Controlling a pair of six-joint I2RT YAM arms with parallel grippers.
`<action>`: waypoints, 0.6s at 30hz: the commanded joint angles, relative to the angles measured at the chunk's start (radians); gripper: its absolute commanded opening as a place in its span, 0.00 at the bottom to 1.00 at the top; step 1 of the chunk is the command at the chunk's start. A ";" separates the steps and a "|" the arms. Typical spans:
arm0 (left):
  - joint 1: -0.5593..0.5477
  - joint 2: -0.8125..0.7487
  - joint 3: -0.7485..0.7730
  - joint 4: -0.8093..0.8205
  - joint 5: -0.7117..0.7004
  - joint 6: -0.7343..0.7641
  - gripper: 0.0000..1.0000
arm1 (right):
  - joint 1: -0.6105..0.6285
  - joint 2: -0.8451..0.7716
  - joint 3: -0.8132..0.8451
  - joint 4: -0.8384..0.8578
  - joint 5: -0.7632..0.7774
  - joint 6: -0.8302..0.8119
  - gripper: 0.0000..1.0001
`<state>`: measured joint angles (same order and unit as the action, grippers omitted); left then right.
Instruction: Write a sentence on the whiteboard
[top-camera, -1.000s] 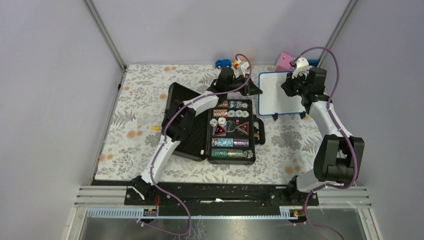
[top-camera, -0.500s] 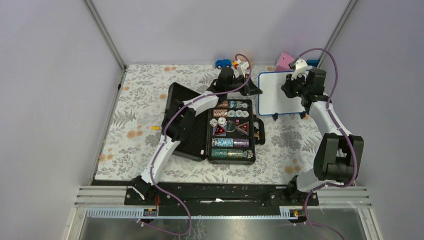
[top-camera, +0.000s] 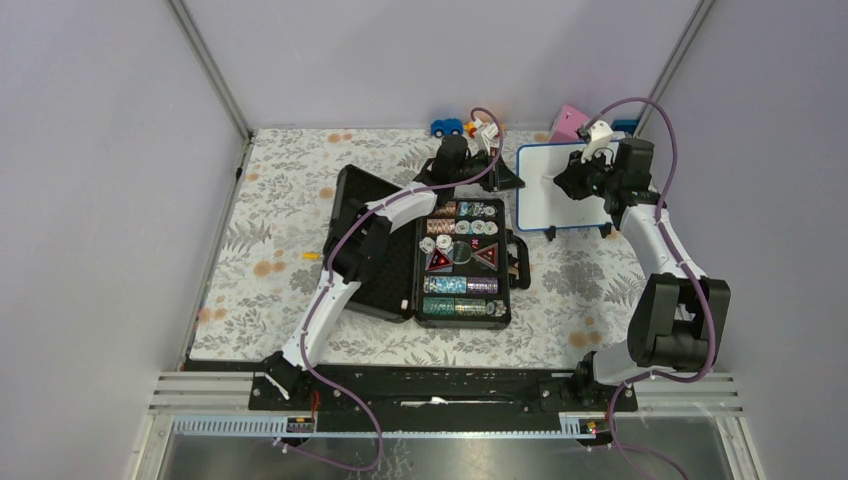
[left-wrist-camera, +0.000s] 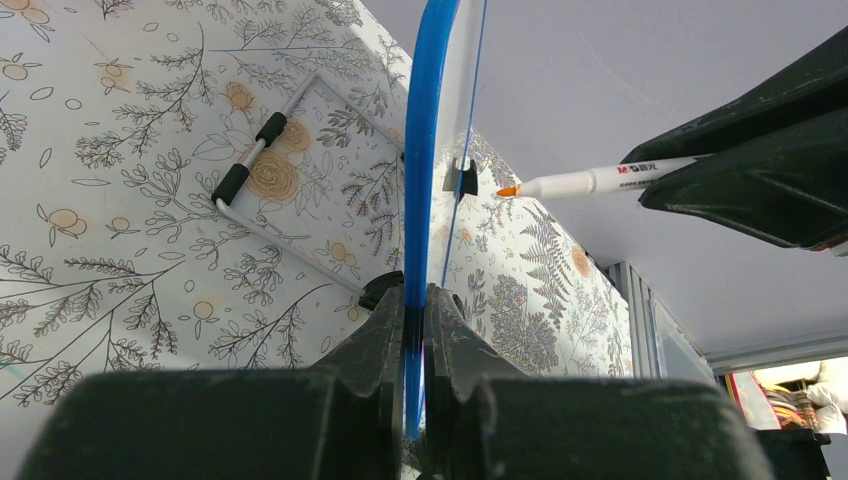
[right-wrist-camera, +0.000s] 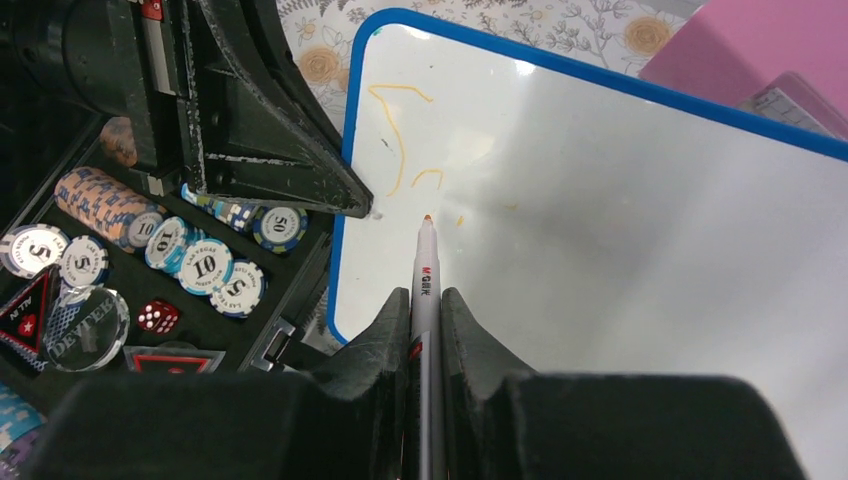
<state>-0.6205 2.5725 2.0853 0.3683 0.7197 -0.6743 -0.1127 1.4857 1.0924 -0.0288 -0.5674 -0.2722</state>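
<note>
At the table's (top-camera: 280, 230) far right, the whiteboard (top-camera: 540, 200) stands propped between an open chip case (top-camera: 348, 192) and a pink wedge (top-camera: 568, 118), with a toy car (top-camera: 447, 127) off to its left. The left gripper (left-wrist-camera: 415, 300) is clamped tight on the board's blue side edge, crowding the first pale orange strokes (right-wrist-camera: 395, 150). The right gripper (right-wrist-camera: 424, 300), pinched on a marker (right-wrist-camera: 424, 258), holds its tip just beside them; contact is unclear.
</note>
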 joint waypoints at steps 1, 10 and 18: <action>-0.007 -0.010 -0.005 0.020 0.011 -0.002 0.00 | -0.001 -0.003 0.033 -0.020 -0.038 -0.002 0.00; -0.007 -0.006 -0.007 0.020 0.012 -0.001 0.00 | 0.021 0.048 0.073 -0.006 -0.015 0.003 0.00; -0.007 -0.003 -0.004 0.021 0.013 -0.002 0.00 | 0.045 0.068 0.081 0.010 -0.016 0.012 0.00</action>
<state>-0.6205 2.5725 2.0853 0.3683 0.7197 -0.6743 -0.0849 1.5436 1.1252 -0.0475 -0.5694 -0.2707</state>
